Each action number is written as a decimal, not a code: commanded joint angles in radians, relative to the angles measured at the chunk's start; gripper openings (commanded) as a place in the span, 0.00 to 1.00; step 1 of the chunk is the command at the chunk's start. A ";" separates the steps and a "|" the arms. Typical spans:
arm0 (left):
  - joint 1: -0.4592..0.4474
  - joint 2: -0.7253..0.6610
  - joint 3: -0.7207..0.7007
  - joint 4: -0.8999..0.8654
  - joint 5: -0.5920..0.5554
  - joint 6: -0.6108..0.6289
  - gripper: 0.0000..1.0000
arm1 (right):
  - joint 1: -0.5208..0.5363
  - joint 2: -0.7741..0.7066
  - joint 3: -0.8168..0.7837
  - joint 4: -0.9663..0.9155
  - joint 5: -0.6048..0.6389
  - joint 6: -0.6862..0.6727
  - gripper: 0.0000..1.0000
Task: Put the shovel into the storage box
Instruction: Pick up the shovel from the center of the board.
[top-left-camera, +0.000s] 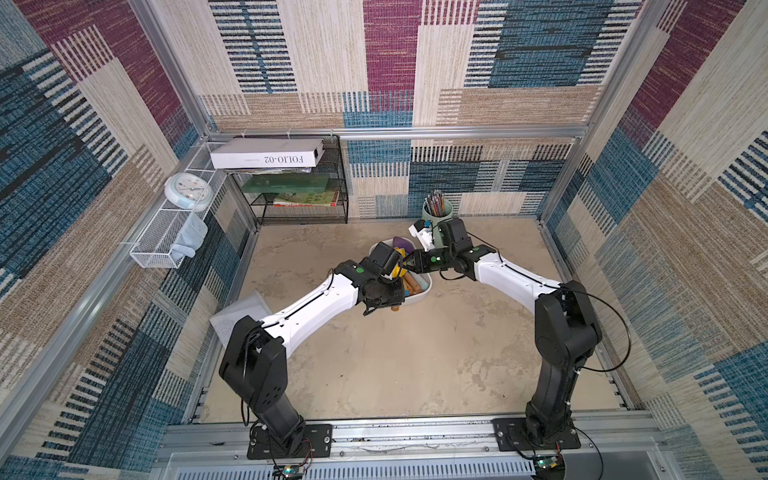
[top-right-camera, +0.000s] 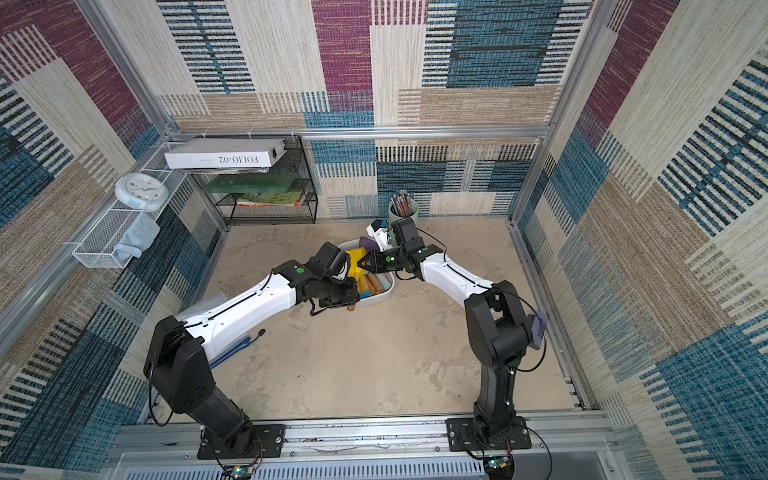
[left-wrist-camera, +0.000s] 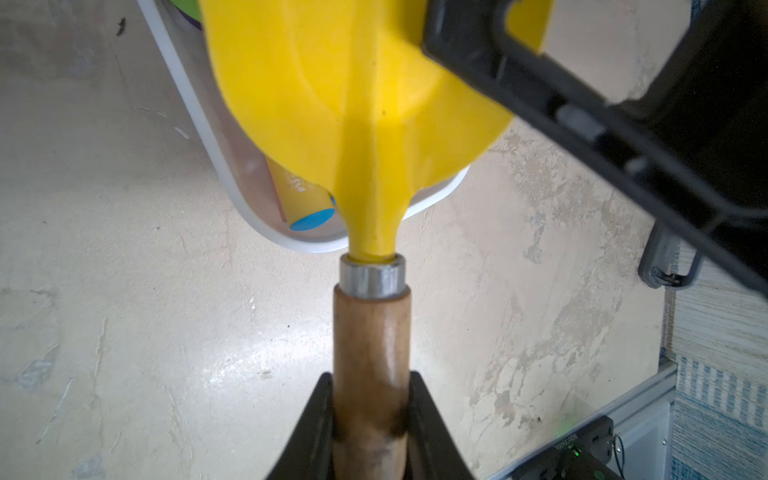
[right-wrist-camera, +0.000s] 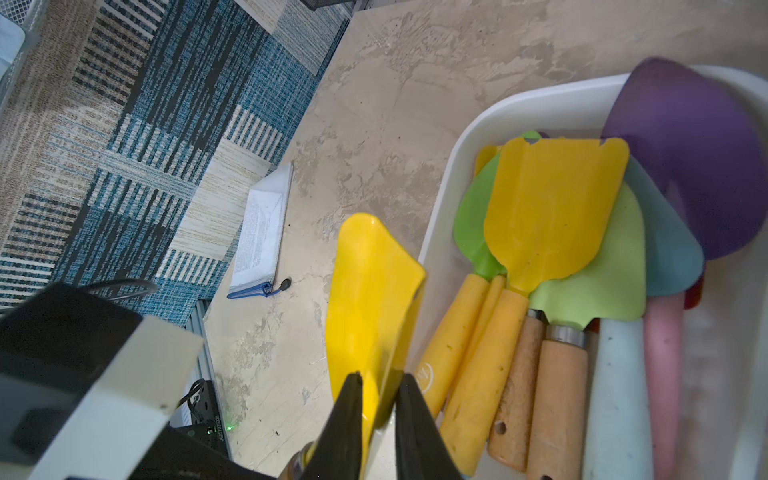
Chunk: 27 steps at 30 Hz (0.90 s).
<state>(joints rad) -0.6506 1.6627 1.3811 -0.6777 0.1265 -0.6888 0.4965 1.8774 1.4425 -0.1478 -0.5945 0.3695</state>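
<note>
The shovel (left-wrist-camera: 365, 104), with a yellow blade, metal collar and wooden handle, hangs over the edge of the storage box (right-wrist-camera: 540, 95). The left gripper (left-wrist-camera: 370, 376) has its jaws clamped on the handle. The right gripper (right-wrist-camera: 382, 378) jaws seem to pinch the blade. Other shovels (right-wrist-camera: 557, 208) crowd the box, and a pencil cup (top-left-camera: 433, 214) stands nearby on the tabletop (top-left-camera: 395, 353).

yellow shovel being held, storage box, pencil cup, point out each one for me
yellow shovel (left-wrist-camera: 353, 104): left wrist view, on the blade.
storage box (right-wrist-camera: 519, 108): right wrist view, on its white wall.
pencil cup (top-left-camera: 430, 219): in a top view, on its green wall.
</note>
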 joint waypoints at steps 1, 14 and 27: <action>-0.003 -0.008 0.012 0.013 0.010 0.006 0.00 | 0.004 0.009 0.011 0.027 0.001 -0.001 0.08; -0.006 -0.028 0.035 0.009 0.063 0.004 0.93 | 0.005 0.060 0.082 0.007 0.038 0.010 0.00; -0.007 -0.188 0.002 -0.002 0.015 0.030 0.95 | -0.063 0.246 0.364 -0.221 0.036 -0.142 0.00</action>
<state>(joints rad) -0.6586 1.5131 1.3922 -0.6804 0.1772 -0.6834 0.4496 2.0949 1.7599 -0.2935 -0.5365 0.2905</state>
